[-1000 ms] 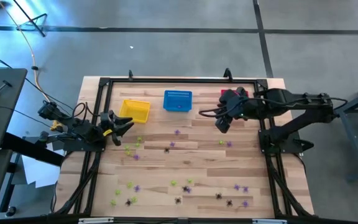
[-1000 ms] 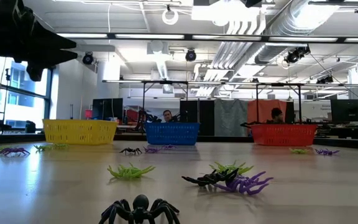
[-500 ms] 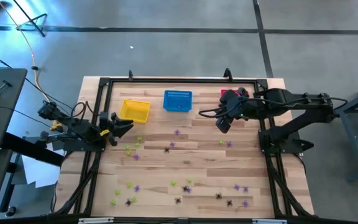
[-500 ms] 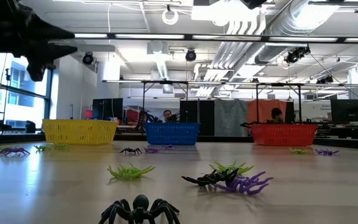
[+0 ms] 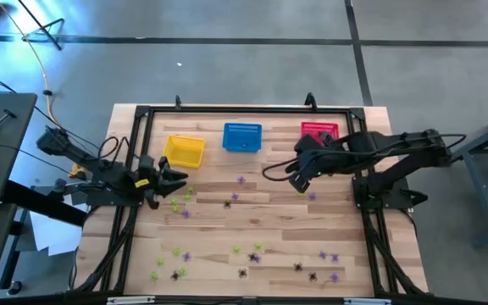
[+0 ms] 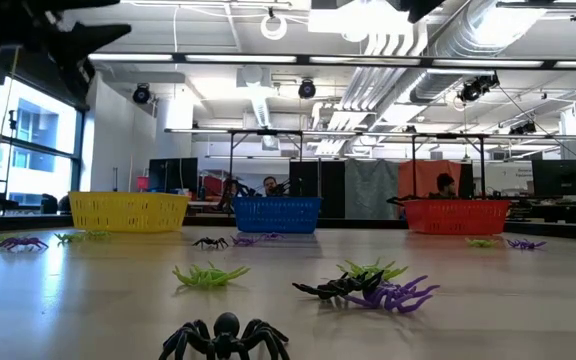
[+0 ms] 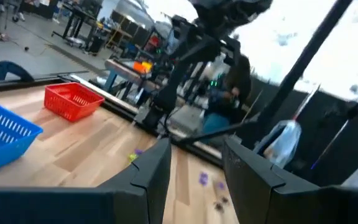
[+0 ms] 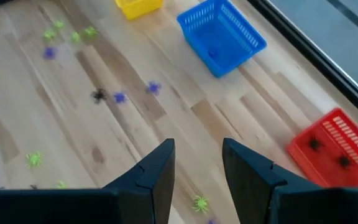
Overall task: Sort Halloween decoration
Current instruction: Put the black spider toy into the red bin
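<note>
Overhead: wooden table framed in black, 3 mesh baskets in a row along its upper edge: yellow basket left, blue basket centre, red basket right. Left gripper sat at the table's left side, just below the yellow basket, fingers apart and empty, a few yellow-green spiders on the wood just beside it. Right gripper hung right of centre, below and left of the red basket, fingers likewise spread with nothing between them; its wrist view showed a yellow-green spider and part of a purple one on the wood in the gap and 2 black spiders lying inside the red basket. Remaining spiders lay loose on the table: purple spiders and a black one near the middle, a yellow-green and a purple one below the right gripper, and a scattered band of all 3 colours along the lower edge. Low view: a black spider stood closest at lower centre, a yellow-green one behind it, and a black, purple and green cluster to the right; the 3 baskets stood in a line at the far edge. Blue and yellow baskets: contents not made out. People sat at desks in the room beyond the table.
</note>
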Motion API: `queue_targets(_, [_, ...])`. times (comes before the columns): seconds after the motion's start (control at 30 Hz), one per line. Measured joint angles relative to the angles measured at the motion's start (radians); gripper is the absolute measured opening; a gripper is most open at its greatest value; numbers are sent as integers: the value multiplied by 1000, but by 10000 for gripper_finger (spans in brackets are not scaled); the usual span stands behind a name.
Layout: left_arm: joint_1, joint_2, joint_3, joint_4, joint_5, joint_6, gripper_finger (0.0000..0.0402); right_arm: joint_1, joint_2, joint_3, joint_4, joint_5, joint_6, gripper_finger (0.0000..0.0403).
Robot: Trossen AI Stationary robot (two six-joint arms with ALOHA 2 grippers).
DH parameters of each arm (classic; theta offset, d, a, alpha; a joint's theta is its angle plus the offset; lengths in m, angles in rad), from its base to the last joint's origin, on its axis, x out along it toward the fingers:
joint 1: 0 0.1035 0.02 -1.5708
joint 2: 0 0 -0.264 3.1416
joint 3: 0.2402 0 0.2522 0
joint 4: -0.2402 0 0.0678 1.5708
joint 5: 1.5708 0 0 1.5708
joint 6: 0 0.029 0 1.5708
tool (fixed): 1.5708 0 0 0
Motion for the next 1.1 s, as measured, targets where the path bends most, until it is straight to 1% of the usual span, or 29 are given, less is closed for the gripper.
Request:
queue_targets(0.07, [0, 93, 60, -7, 13, 51, 133, -1, 11, 0, -33, 0, 20, 130])
queue_targets(0.17, [5, 227, 153, -86, 14, 91, 133, -1, 17, 0, -108, 0, 66, 130])
queue_targets(0.33, [71, 435, 267, -287, 27, -8, 133, -1, 16, 0, -258, 6, 171, 130])
queue_targets(0.4, [115, 515, 288, -322, 66, -39, 133, -1, 14, 0, -309, 11, 204, 130])
queue_targets(0.43, [138, 552, 291, -323, 98, -49, 133, -1, 13, -2, -308, 12, 210, 130])
queue_targets(0.57, [233, 686, 297, -268, 234, -63, 133, 17, 6, -29, -299, 11, 208, 130])
queue_targets(0.7, [315, 809, 297, -238, 338, -86, 133, 47, 7, -68, -305, 0, 213, 130])
queue_targets(0.8, [352, 884, 297, -188, 399, -94, 133, 65, 6, -95, -305, -11, 213, 130])
queue_targets(0.97, [364, 985, 297, -87, 477, -136, 133, 76, 6, -116, -306, -26, 213, 130])
queue_targets(1.1, [340, 1051, 300, -42, 491, -162, 133, 76, 6, -116, -306, -26, 205, 130])
